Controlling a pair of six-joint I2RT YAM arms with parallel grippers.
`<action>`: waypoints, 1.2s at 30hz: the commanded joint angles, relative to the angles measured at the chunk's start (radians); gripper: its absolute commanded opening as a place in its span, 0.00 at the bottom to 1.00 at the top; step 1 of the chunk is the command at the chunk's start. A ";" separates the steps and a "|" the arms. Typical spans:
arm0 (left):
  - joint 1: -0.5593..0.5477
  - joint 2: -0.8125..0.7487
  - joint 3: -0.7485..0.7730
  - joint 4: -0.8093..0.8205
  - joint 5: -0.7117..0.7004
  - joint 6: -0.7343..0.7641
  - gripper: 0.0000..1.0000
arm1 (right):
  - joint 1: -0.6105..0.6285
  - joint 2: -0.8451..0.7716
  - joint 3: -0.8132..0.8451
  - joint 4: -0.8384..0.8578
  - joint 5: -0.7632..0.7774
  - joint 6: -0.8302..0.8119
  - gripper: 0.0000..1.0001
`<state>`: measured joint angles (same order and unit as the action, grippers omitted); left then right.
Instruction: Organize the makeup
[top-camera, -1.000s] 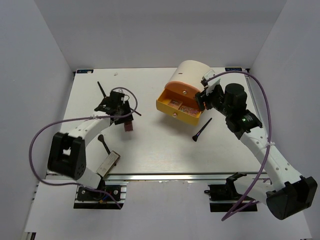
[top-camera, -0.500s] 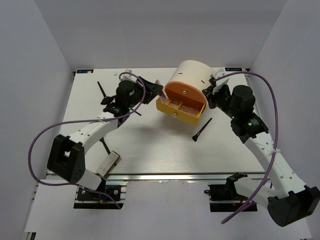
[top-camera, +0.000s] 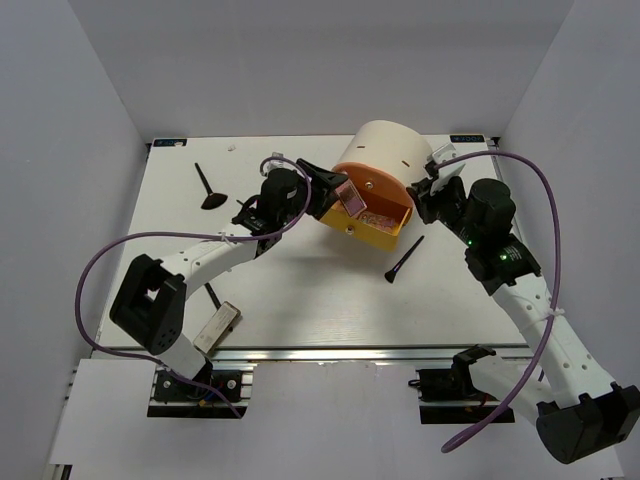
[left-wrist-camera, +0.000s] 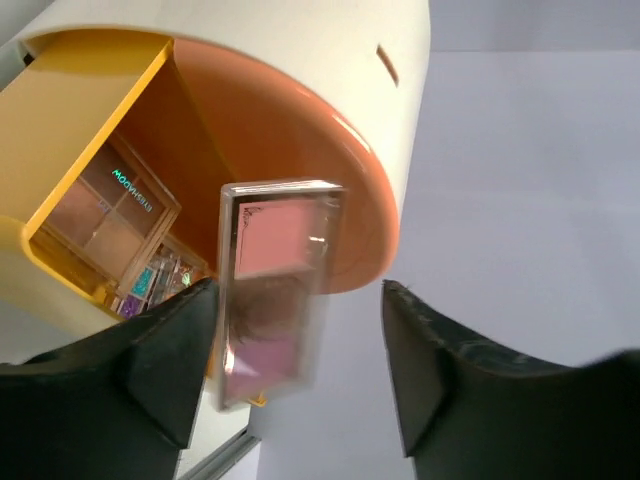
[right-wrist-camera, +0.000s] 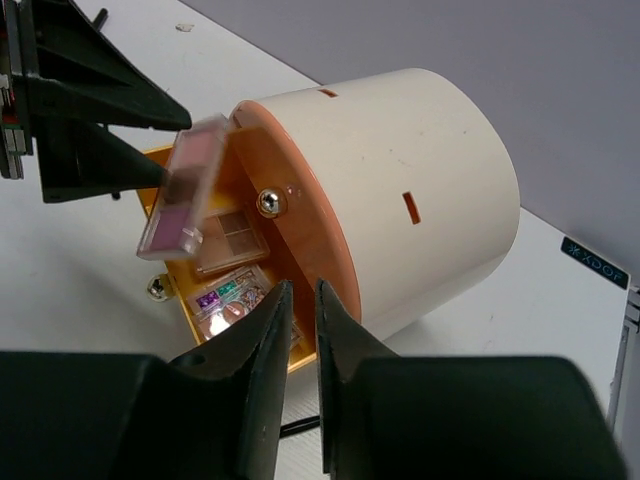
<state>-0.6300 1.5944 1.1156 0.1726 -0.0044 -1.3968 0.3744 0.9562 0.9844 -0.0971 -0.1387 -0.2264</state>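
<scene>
My left gripper (top-camera: 327, 186) hangs over the open yellow drawer (top-camera: 372, 232) of the cream drawer unit (top-camera: 385, 150). Its jaws are wide open (left-wrist-camera: 298, 288). A pink eyeshadow palette (left-wrist-camera: 272, 290) is blurred beside the left finger, clear of the right one; it also shows above the drawer in the right wrist view (right-wrist-camera: 185, 188). A brown palette (right-wrist-camera: 225, 240) and a multicoloured palette (right-wrist-camera: 228, 297) lie in the drawer. My right gripper (right-wrist-camera: 302, 288) is shut and empty beside the unit's right side (top-camera: 425, 195).
A black brush (top-camera: 403, 258) lies right of the drawer. Another brush (top-camera: 208, 188) lies at the far left and a third (top-camera: 212, 293) near the left arm. A silvery-beige compact (top-camera: 217, 328) lies at the near left edge.
My left arm has swung right from the left of the table to the drawer, carrying the pink palette, and its jaws have opened. My right gripper has closed beside the unit.
</scene>
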 joint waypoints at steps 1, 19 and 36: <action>0.000 -0.013 0.036 0.042 -0.020 -0.011 0.79 | -0.005 -0.022 -0.009 0.040 -0.016 0.010 0.25; 0.180 -0.330 0.033 -0.626 -0.131 0.212 0.20 | 0.032 0.103 0.069 -0.411 -0.900 -0.511 0.66; 0.566 -0.520 0.403 -1.194 -0.261 0.796 0.98 | 0.685 0.788 0.230 -0.050 -0.693 -1.049 0.89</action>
<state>-0.0658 1.1137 1.4994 -0.8906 -0.1909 -0.6949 1.0126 1.6810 1.1042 -0.2050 -0.7776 -1.0580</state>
